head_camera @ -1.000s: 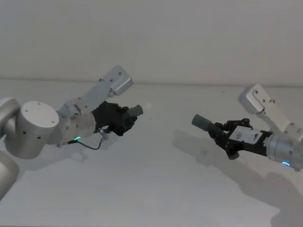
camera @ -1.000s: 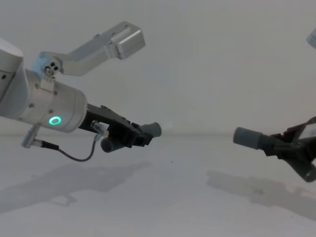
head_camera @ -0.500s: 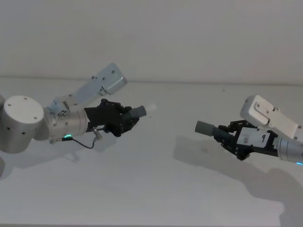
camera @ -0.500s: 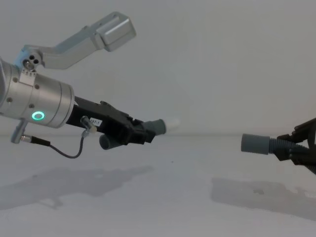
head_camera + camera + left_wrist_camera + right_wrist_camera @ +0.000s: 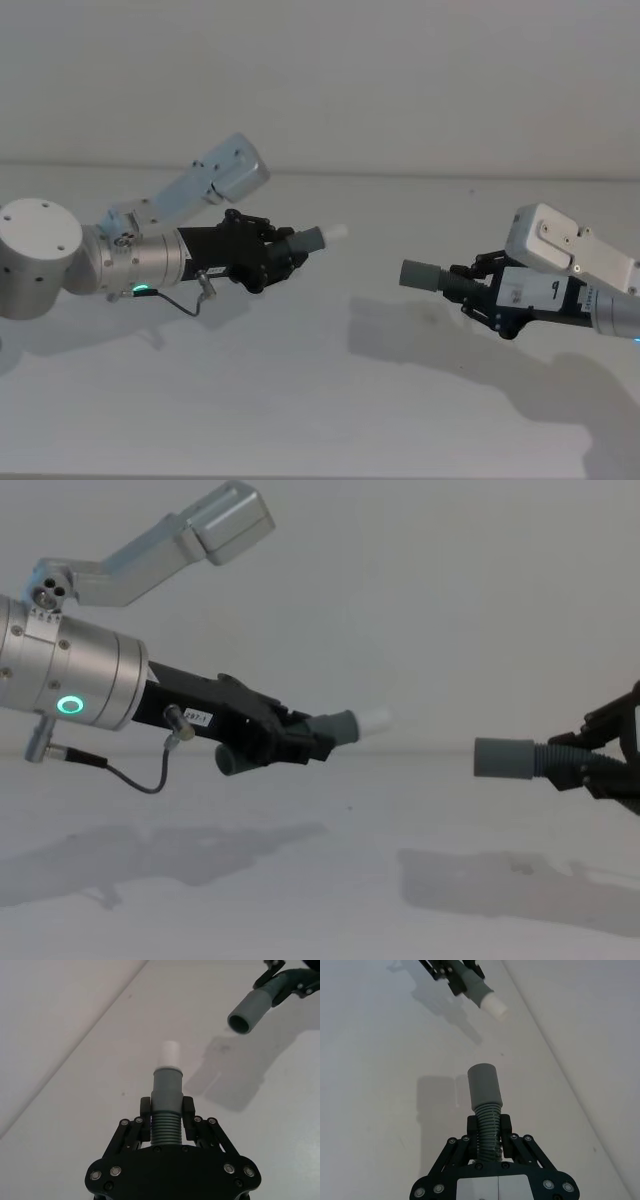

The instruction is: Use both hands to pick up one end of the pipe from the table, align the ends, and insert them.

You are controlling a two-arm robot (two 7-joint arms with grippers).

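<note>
Both pipe pieces hang in the air above the white table (image 5: 300,400), a gap between them. My left gripper (image 5: 283,252) is shut on the ribbed part of the piece (image 5: 312,239) with the white plug tip (image 5: 336,231), which points right. My right gripper (image 5: 472,286) is shut on the ribbed part of the other piece, whose open grey cuff (image 5: 420,274) points left at the tip. From the chest, the tip (image 5: 373,720) sits slightly higher than the cuff (image 5: 505,757). The left wrist view shows the tip (image 5: 171,1053) and the cuff's open mouth (image 5: 247,1012) off to one side.
Shadows of both arms lie on the table beneath them. A pale wall (image 5: 400,80) rises behind the table's far edge. A thin black cable (image 5: 130,778) loops under the left wrist, which shows a green ring (image 5: 69,705).
Both arms have brought their pieces toward each other. The plug tip moved right, the cuff moved left and levelled out, and the gap between them has narrowed.
</note>
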